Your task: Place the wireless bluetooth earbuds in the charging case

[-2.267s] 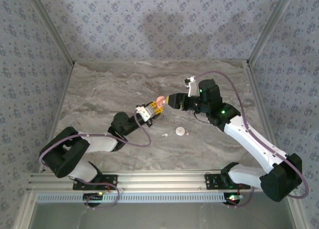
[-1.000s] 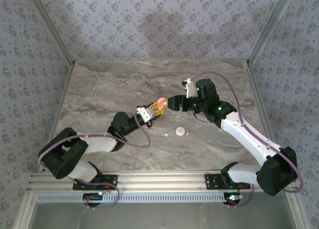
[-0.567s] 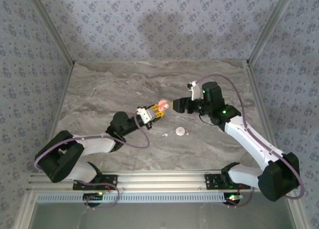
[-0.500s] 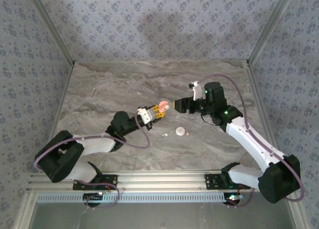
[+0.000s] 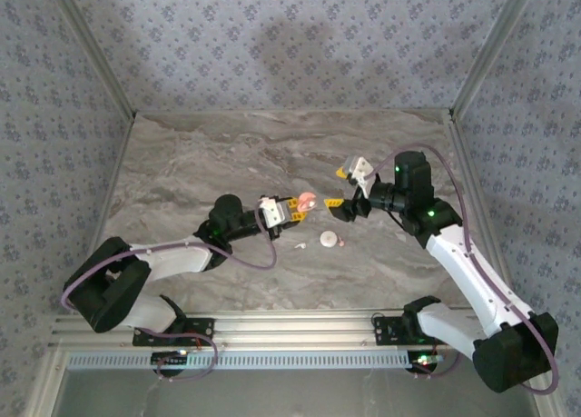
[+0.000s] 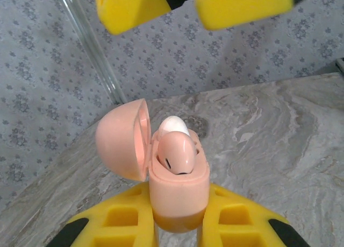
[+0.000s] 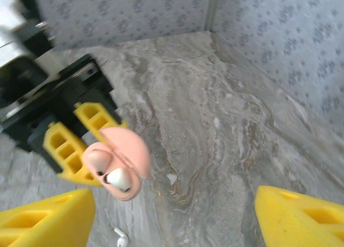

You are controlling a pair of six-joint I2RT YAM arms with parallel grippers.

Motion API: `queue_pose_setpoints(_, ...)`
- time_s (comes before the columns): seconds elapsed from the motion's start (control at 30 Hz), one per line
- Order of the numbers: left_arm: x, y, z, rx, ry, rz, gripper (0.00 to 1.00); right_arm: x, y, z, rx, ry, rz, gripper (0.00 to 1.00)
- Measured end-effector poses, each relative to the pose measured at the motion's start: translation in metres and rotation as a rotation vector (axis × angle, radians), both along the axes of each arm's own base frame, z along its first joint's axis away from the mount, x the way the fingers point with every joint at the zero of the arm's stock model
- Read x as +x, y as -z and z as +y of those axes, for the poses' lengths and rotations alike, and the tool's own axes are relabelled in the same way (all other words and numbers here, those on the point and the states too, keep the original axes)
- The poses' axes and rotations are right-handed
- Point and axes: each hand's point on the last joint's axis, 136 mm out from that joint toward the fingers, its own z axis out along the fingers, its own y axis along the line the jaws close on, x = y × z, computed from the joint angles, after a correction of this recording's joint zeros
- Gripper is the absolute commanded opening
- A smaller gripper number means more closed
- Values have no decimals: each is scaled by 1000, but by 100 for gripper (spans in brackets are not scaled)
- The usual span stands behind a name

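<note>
Right claw [image 5: 339,190]: a second ago its tips were pressed up to the pink egg-shaped plastic charging case [image 6: 174,166]. It has now backed off to the right, clear of the case, with jaws spread wide and nothing between them.

Left claw [image 5: 292,208]: clamped narrow on the lower half of the case, held above the grey marbled desk [image 5: 200,163]. The arm has carried the case a little right and nearer. Lid hinged open to one side.

Inside the case, left wrist view: a white rounded earbud head [image 6: 173,124] is seated at the back. A pinkish rounded piece with dark marks sits in front of it. That front piece is a second bud.

Reading: looks like a release after a placement, with two buds in and the right claw free for the next step.

Outstanding: one small white plastic earbud with a short stem [image 5: 300,245] lies on the desk below the case, near a round white disc [image 5: 327,241]. Lid not yet closed.

Writing: no brand, label or lettering legible on case, claws or arms.
</note>
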Motion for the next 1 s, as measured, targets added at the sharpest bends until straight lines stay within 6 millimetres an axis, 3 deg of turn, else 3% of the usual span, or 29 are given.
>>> queue_pose_setpoints(0.27,-6,4,-2,18,39,-1,11,-17,28,4,-160,-188,-112,80)
queue_pose_setpoints(0.57,-3,4,-1,21,21,-10,11,-16,33,4,-170,-178,-113,70)
queue_pose_setpoints(0.8,10,16,4,83,-54,-25,11,-16,51,-1,-99,-65,17,67)
queue_pose_setpoints(1.0,14,28,6,132,-79,-19,11,-3,63,2,32,85,284,61)
